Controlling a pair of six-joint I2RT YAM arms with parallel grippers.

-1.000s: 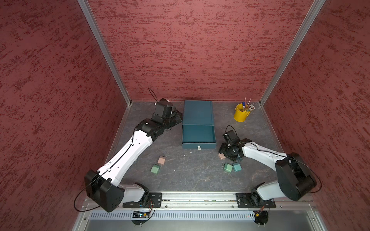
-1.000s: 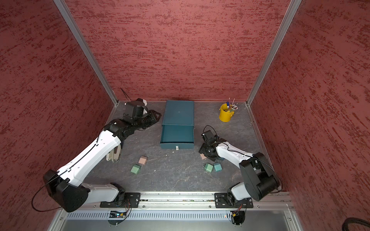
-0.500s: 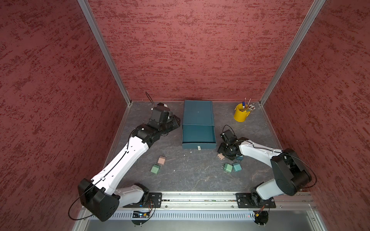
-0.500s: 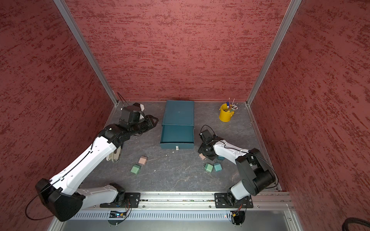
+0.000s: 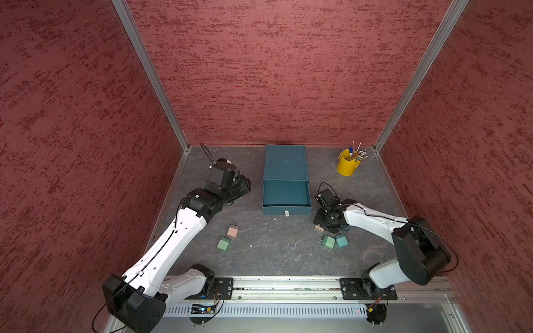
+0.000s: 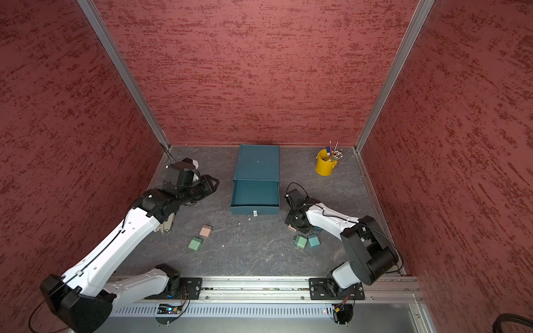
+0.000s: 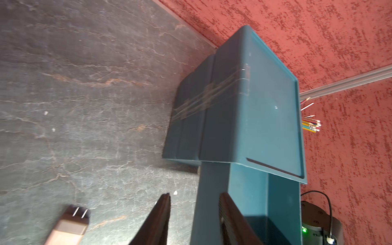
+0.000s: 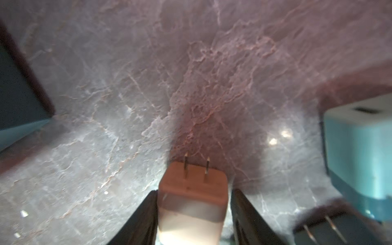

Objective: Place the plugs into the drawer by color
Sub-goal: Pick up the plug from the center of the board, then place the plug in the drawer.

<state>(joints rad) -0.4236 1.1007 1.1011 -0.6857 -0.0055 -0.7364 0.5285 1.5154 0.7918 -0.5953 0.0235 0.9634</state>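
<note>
Straddling the peach plug point(image 8: 192, 203), the right hand point(image 8: 194, 191) sits clear of the drawer point(image 5: 285, 210).

red textured walls point(image 5: 274, 72), dark slate floor point(image 5: 274, 253)

I see the drawer chest point(image 6: 256, 165) at the back of the bench point(image 6: 259, 259), one drawer pulled out. My right tool point(image 6: 297, 224) is down over a pink plug point(image 6: 291, 228), near a green plug point(image 6: 300, 241) touching a teal plug point(image 6: 313, 240). A second pink plug point(image 6: 206, 231) and second green plug point(image 6: 195, 243) lie together leftward.

bare floor point(image 5: 274, 239) before open drawer point(image 5: 285, 193)
</note>
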